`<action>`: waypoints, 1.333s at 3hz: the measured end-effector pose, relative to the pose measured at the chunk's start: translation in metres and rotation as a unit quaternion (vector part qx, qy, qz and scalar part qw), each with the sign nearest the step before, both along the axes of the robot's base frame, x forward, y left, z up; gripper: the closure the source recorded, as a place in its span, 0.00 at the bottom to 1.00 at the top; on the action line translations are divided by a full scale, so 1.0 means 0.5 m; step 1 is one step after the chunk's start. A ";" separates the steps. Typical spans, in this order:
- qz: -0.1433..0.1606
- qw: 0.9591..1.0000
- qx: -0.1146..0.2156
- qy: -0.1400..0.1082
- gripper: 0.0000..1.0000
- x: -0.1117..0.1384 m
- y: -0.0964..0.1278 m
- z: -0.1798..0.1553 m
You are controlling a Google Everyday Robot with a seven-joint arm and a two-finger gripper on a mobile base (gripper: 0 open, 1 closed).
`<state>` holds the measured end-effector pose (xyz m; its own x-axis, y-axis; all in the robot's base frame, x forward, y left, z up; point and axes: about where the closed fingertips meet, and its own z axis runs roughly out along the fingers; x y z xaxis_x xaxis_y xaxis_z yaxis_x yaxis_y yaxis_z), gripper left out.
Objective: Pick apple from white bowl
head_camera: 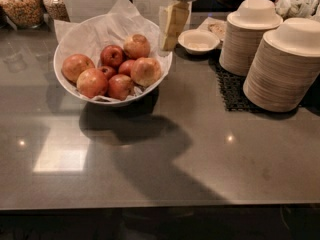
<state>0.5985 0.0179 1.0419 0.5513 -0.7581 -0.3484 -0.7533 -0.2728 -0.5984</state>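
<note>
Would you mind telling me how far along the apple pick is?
Approach looks nearly done: the gripper hangs over the right rim of the white bowl. No apple is in hand; the large pale apple nearest it lies in the bowl with the others. Left: descend, grasp, lift out.

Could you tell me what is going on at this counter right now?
The robot's gripper hangs just beyond the right rim of the paper-lined white bowl, above the grey counter. The apple, large and pale, lies in the pile on the bowl's right side, and nothing touches it yet. A small white bowl and stacks of plates stand to the right.
</note>
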 end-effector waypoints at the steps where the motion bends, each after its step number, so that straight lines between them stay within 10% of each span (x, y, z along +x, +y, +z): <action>1: 0.000 1.000 0.000 0.000 0.00 0.000 0.000 0.000; 4: -0.069 0.997 -0.009 0.042 0.00 0.051 0.004 -0.132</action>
<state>0.6241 0.0198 0.9760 0.4117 -0.8311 -0.3739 -0.8313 -0.1743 -0.5278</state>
